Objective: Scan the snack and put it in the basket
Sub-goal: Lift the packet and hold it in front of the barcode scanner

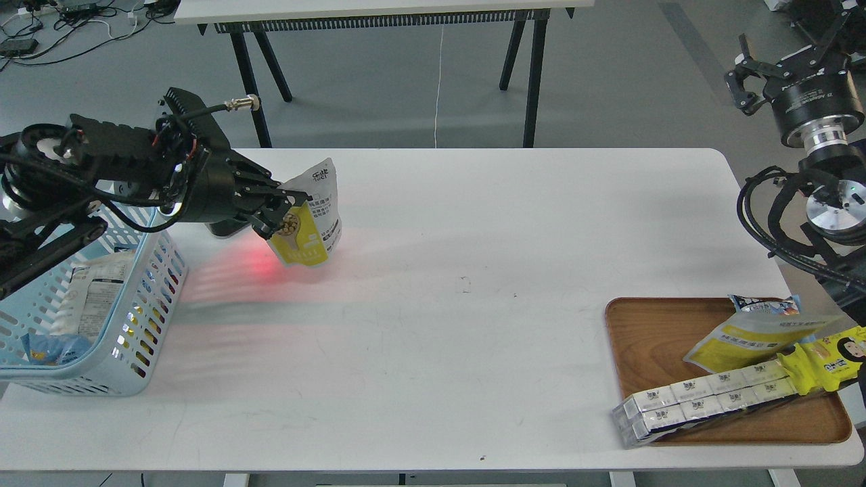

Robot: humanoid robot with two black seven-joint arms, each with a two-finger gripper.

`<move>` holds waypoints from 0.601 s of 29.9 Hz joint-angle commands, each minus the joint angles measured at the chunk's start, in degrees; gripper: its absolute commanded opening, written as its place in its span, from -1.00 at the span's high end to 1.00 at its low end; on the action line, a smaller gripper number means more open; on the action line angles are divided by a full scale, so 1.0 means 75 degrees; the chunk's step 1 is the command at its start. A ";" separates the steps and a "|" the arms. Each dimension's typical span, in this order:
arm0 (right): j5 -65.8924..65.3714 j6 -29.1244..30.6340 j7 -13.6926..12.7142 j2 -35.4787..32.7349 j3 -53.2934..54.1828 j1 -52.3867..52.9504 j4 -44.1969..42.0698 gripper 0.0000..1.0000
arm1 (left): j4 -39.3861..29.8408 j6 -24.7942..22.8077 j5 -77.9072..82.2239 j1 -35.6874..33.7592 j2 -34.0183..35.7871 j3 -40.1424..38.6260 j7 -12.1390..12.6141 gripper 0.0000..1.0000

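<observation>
My left gripper [287, 208] is shut on the snack [312, 220], a yellow and pale-grey pouch with a round picture of tan balls. It holds the pouch upright above the white table, at the back left. A red scanner glow [260, 265] lies on the table just below and left of the pouch. The light blue basket [145, 284] stands at the left edge, under my left arm, with several packs inside. My right gripper [744, 81] is raised at the far right, above the table's edge; its fingers are wide open and empty.
A brown wooden tray [649, 338] at the front right holds another yellow pouch [751, 338], a long white multipack [703, 399], a yellow wrapper [829, 358] and a blue pack [764, 306]. A black scanner base [220, 230] sits behind my left gripper. A second table [379, 13] stands behind.
</observation>
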 commanded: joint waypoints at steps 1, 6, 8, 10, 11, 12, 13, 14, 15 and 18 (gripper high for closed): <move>0.0000 0.0000 0.0000 -0.0062 0.0000 0.0010 0.0109 -0.98 | 0.0004 0.0005 0.0000 -0.0032 0.0042 -0.0030 -0.0018 1.00; 0.0000 0.0000 0.0000 -0.0051 0.0000 0.0022 0.0109 -0.98 | -0.0055 0.0005 0.0000 -0.0125 0.0090 -0.0147 -0.0018 1.00; 0.0000 0.0000 0.0012 -0.0016 0.0012 0.0010 0.0098 -0.98 | -0.0090 -0.0007 0.0000 -0.0137 0.0113 -0.0253 -0.0018 1.00; 0.0000 0.0000 0.0012 0.0008 0.0024 0.0010 0.0074 -0.98 | -0.0125 -0.0007 0.0000 -0.0149 0.0183 -0.0300 -0.0018 1.00; 0.0000 0.0000 0.0023 0.0020 0.0047 0.0010 0.0063 -0.98 | -0.0160 -0.0007 0.0000 -0.0149 0.0218 -0.0300 -0.0018 1.00; 0.0000 0.0000 0.0024 0.0031 0.0082 -0.0002 0.0063 -0.98 | -0.0184 -0.0007 0.0000 -0.0149 0.0265 -0.0300 -0.0018 1.00; 0.0000 0.0000 0.0024 0.0043 0.0129 -0.0002 0.0051 -0.98 | -0.0195 -0.0007 0.0000 -0.0149 0.0277 -0.0312 -0.0018 1.00; 0.0000 0.0000 0.0024 0.0043 0.0164 -0.0013 0.0051 -0.98 | -0.0195 -0.0007 0.0000 -0.0161 0.0277 -0.0312 -0.0018 1.00; 0.0000 0.0000 0.0024 0.0043 0.0187 -0.0013 0.0051 -0.98 | -0.0195 -0.0019 0.0000 -0.0195 0.0289 -0.0312 -0.0018 1.00; 0.0000 0.0000 0.0024 0.0043 0.0188 -0.0025 0.0039 -0.98 | -0.0207 -0.0031 0.0000 -0.0289 0.0289 -0.0312 -0.0018 1.00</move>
